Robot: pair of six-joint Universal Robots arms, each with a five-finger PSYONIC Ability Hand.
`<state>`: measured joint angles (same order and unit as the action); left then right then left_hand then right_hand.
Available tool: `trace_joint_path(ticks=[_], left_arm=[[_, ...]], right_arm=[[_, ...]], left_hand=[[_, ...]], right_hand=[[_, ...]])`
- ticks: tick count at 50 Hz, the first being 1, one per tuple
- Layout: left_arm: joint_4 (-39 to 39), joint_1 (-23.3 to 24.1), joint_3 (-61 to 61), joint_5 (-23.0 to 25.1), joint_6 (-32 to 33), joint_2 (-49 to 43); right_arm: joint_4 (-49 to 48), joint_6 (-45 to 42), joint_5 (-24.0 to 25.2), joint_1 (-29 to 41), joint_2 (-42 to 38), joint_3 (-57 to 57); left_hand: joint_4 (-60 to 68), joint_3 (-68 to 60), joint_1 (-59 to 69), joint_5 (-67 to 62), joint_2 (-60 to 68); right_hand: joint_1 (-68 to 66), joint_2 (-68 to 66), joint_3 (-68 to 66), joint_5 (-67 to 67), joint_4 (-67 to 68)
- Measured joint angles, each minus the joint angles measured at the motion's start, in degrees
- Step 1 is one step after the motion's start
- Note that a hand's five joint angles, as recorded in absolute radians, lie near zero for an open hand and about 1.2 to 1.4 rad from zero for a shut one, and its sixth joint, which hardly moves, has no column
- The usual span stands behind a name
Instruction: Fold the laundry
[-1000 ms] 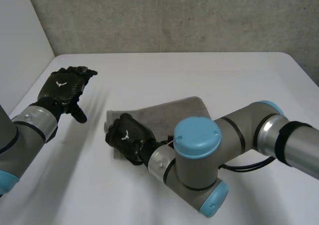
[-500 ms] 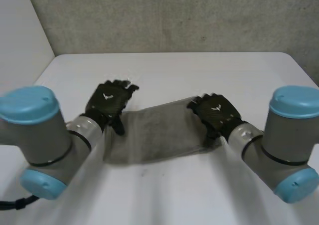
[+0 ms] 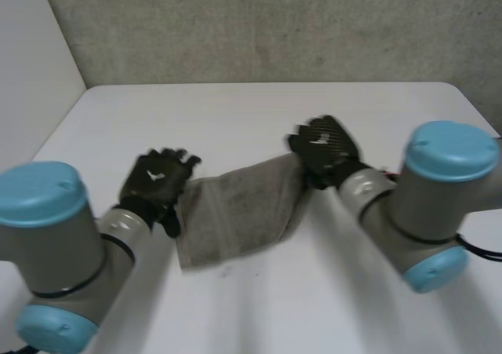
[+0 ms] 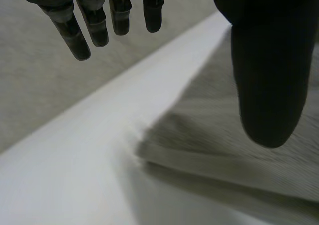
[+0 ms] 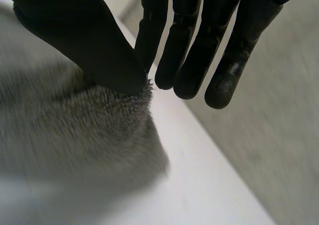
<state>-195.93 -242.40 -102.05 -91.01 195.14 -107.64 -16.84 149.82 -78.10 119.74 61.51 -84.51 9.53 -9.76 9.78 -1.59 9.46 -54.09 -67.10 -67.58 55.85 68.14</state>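
A grey towel point(image 3: 235, 209) lies folded on the white table point(image 3: 235, 111) between my two hands. My right hand point(image 3: 323, 151) is at the towel's far right corner. In the right wrist view its thumb point(image 5: 94, 45) pinches the fuzzy towel edge point(image 5: 65, 130) against a finger, and that end is raised a little off the table. My left hand point(image 3: 157, 183) hovers at the towel's left edge. In the left wrist view its fingers point(image 4: 94, 20) are straight, and its thumb point(image 4: 269, 70) stands apart above the towel's folded layers point(image 4: 224, 150), holding nothing.
The table's far edge point(image 3: 267, 84) runs along a grey concrete wall point(image 3: 274, 24). A white panel point(image 3: 31, 63) stands at the left. Both grey arms with light-blue caps point(image 3: 39, 189) reach in from the near side.
My right hand has swung from the towel's left end to its right corner, pinched it and lifted it. The left hand has come down beside the towel's left edge.
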Motion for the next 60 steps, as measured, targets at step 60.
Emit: trace_joint_path(ticks=[60], left_arm=[[0.2, -5.1, -0.6, 7.1, -5.0, 7.7]], right_arm=[[19.7, 33.6, 1.0, 8.8, -20.8, 28.8]], left_hand=[[0.0, 0.0, 0.0, 0.0, 0.0]], right_hand=[[29.3, 38.5, 38.4, -37.7, -39.0]])
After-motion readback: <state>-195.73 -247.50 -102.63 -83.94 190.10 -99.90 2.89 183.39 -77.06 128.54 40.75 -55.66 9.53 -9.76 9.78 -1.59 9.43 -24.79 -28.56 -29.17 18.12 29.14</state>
